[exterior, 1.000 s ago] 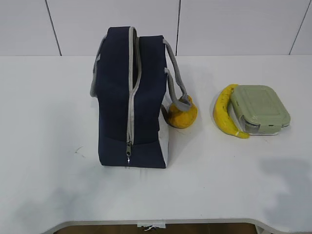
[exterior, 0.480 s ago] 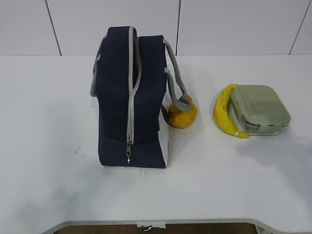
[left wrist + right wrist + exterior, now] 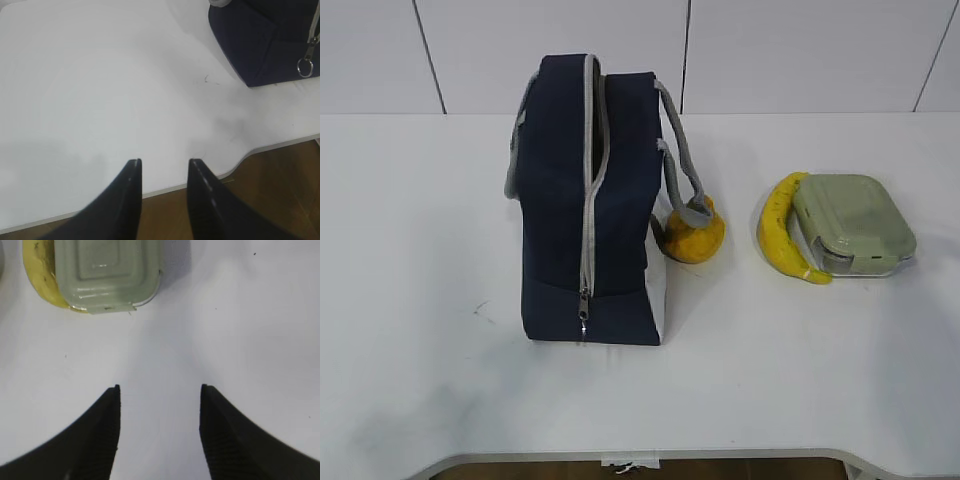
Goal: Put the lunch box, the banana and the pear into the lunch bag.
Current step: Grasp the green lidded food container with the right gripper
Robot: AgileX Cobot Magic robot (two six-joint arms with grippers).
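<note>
On white tabletop (image 3: pixel 420 300), before white panelled wall (image 3: pixel 800 55); left gripper (image 3: pixel 163 164) parted, empty; right gripper (image 3: pixel 160 388) wider apart, empty.

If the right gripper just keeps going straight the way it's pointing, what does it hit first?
Probably the table: the lunch box lies ahead of the open right gripper, slightly left of its centre line, with bare table between. The banana sits against the box's left side. Height above the table is unclear.

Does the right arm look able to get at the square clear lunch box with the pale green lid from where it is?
Probably yes. The right gripper hangs open and empty, with only bare white table between it and the lunch box. The yellow banana lies against the box's far side, out of the way.
</note>
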